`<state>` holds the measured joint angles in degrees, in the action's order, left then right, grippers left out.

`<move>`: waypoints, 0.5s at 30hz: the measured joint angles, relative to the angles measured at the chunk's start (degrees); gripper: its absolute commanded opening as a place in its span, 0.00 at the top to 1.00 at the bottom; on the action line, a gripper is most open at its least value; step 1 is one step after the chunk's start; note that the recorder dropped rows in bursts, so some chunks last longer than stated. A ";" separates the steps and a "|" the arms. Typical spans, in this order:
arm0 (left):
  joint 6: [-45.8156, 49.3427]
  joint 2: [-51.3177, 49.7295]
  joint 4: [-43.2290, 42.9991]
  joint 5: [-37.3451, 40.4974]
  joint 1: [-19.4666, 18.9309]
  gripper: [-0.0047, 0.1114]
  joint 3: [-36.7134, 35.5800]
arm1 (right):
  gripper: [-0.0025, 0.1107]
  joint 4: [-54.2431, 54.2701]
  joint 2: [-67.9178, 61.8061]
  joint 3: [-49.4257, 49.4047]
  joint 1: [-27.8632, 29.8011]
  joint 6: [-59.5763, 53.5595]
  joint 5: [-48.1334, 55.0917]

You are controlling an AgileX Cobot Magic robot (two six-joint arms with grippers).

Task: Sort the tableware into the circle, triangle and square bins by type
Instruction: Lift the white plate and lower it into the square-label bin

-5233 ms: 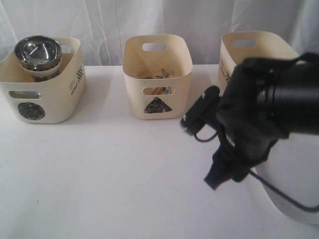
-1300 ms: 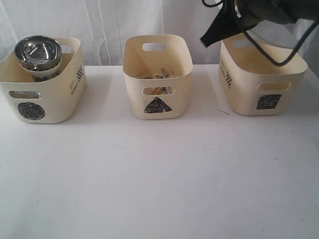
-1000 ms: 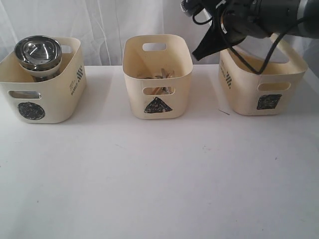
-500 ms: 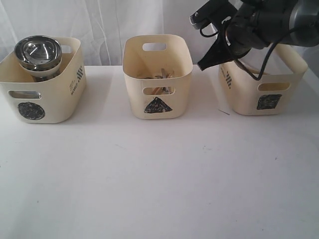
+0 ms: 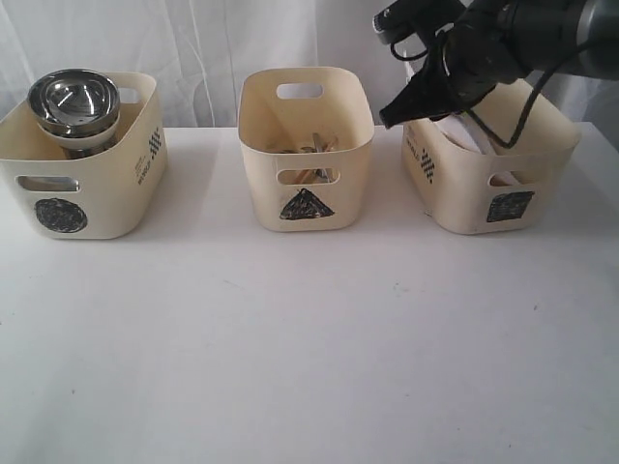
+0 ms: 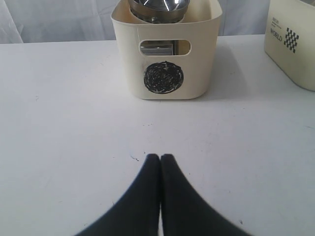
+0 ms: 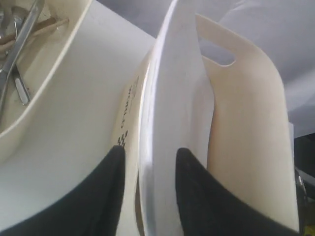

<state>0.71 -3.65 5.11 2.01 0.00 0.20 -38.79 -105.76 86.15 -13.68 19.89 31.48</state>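
Note:
The large white plate point(image 7: 177, 98) stands on edge inside the square bin point(image 5: 488, 179), and a bit of it shows over the rim point(image 5: 462, 133). My right gripper point(image 5: 392, 118) hangs over that bin's left wall. Its jaws are open point(image 7: 150, 151), one finger outside the wall and one inside, with the plate's rim between them. The steel bowls point(image 5: 73, 101) sit stacked in the circle bin point(image 5: 97, 193). Chopsticks and steel cutlery point(image 5: 308, 152) lie in the triangle bin point(image 5: 306, 116). My left gripper point(image 6: 160, 156) is shut and empty, well above the table in front of the circle bin point(image 6: 167, 59).
The three cream bins stand in a row along the back of the white table point(image 5: 290, 329), with a white curtain behind them. A neighbouring bin's corner point(image 6: 293, 44) shows in the left wrist view. The steel cutlery point(image 7: 19, 34) also shows in the right wrist view.
My right gripper's jaws have drawn closer together around the plate. The square bin has slid a little to the left, and the plate now stands inside it.

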 measured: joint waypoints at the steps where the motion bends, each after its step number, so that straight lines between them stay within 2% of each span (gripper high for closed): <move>1: 0.00 0.00 0.00 0.00 0.00 0.96 0.00 | 0.66 0.00 0.85 0.00 0.00 0.00 0.00; 3: 0.00 0.00 0.00 0.00 0.00 0.96 0.00 | 0.69 0.13 2.41 0.00 0.05 0.00 -0.12; 5: 0.00 0.00 0.00 0.00 0.00 0.96 0.00 | 0.77 0.22 4.14 0.00 0.54 1.26 -0.01; 8: 0.00 0.00 0.00 0.00 0.00 0.96 0.00 | 0.97 0.22 7.26 -1.51 1.82 4.85 0.44; 12: 0.00 0.00 0.00 0.00 0.00 0.96 0.00 | 0.98 0.10 15.46 -9.78 3.93 9.55 -3.33; 15: 0.00 0.00 0.00 0.00 0.00 0.96 0.00 | 0.98 -0.02 24.52 -19.68 5.03 11.36 -8.35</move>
<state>0.71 -3.65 5.11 2.01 0.00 0.20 -38.81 -81.24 66.48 -8.64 31.25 23.13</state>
